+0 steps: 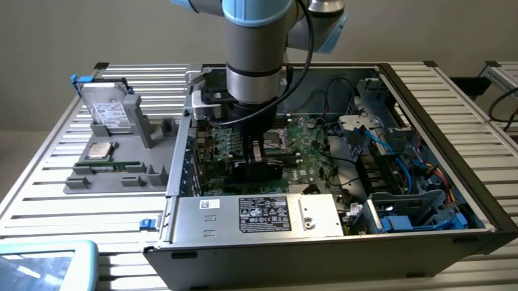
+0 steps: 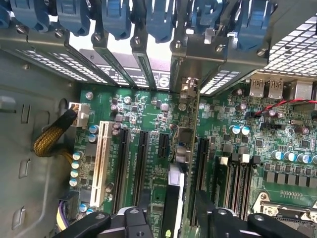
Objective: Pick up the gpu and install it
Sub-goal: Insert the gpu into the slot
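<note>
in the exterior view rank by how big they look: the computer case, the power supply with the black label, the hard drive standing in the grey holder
1. computer case
2. power supply
3. hard drive; it stands farther from the camera, so its true size is less sure.

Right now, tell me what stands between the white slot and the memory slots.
The gpu, standing edge-on, and empty black slots; the wrist view shows it.

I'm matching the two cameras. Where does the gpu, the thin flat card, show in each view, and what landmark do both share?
Exterior view: the thin flat gpu card shows a black face near the picture's middle, inside the open case, right under the grey robot arm.
Wrist view: the gpu is seen edge-on, upright among the long black slots.
Shared landmark: the green motherboard.
</note>
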